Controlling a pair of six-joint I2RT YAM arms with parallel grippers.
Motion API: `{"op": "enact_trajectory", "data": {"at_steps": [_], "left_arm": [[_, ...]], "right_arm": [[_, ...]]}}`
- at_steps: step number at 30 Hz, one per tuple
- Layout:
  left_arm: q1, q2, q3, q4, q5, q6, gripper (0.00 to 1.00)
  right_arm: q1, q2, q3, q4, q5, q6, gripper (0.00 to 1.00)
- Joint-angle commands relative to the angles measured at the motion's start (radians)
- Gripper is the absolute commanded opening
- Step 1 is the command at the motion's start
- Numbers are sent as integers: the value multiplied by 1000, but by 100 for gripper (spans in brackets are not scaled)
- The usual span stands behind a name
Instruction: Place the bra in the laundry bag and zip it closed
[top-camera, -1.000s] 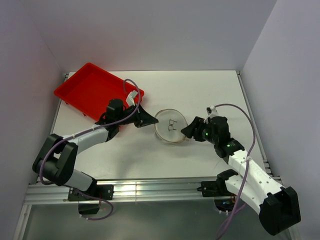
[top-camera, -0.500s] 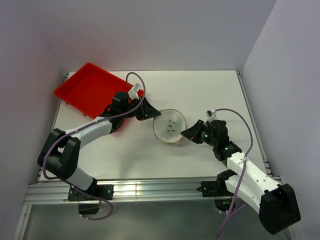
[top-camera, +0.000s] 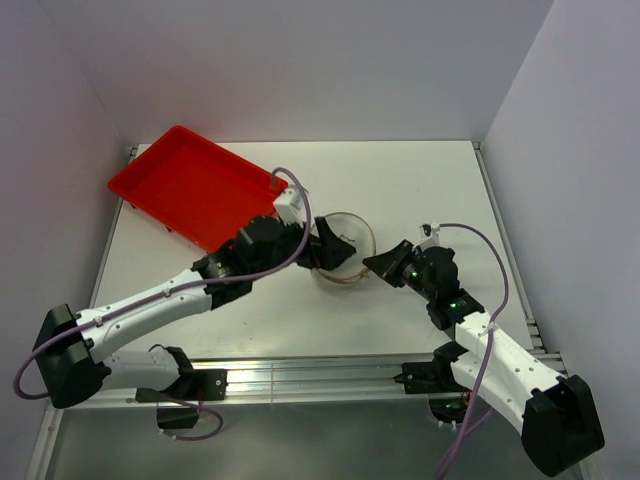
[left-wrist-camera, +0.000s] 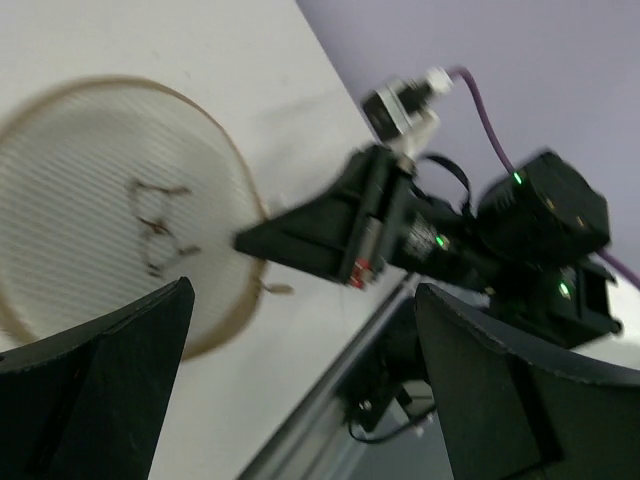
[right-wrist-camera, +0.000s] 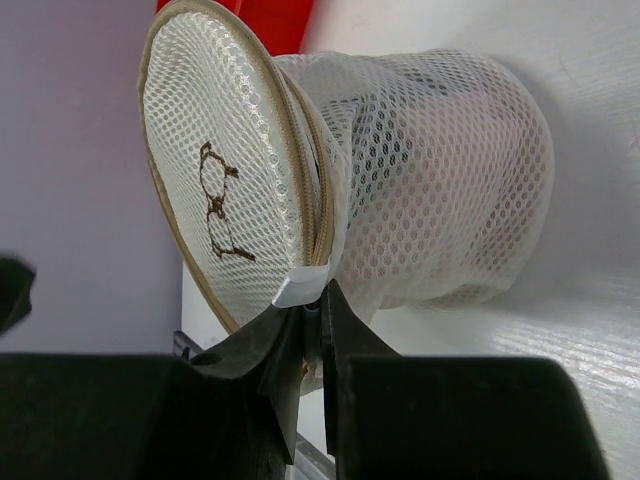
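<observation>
From above, the left gripper is hovering wide over the laundry bag, just right of the red tray. The right gripper is steadying the bag's near-right rim.

In the left wrist view, the bag's marked face is looking up between the spread fingers.

In the right wrist view, narrow jaws are pinching a white tab at the seam, probably anchoring it for zipping. The bag's axis is rising, tilted, from the table. The bra is seemingly showing pale through the mesh.
</observation>
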Motion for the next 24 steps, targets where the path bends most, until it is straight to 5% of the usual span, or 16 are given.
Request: {"op": "enact_trajectory", "data": {"at_steps": [1,7,11,24], "left_arm": [[-111,-6,-36,-22,-136,-27,99],[-231,138,-13,96,-61,-103,97],[-246,209,-36,213,-36,-188,68],[-254,275,-102,349,-142,-301,40]], "right_arm": [[8,-7,10,53,33,3,11],[11,2,7,61,43,-3,10],[11,-4,6,52,53,-12,10],[13,-42,-21,69,56,-20,8]]}}
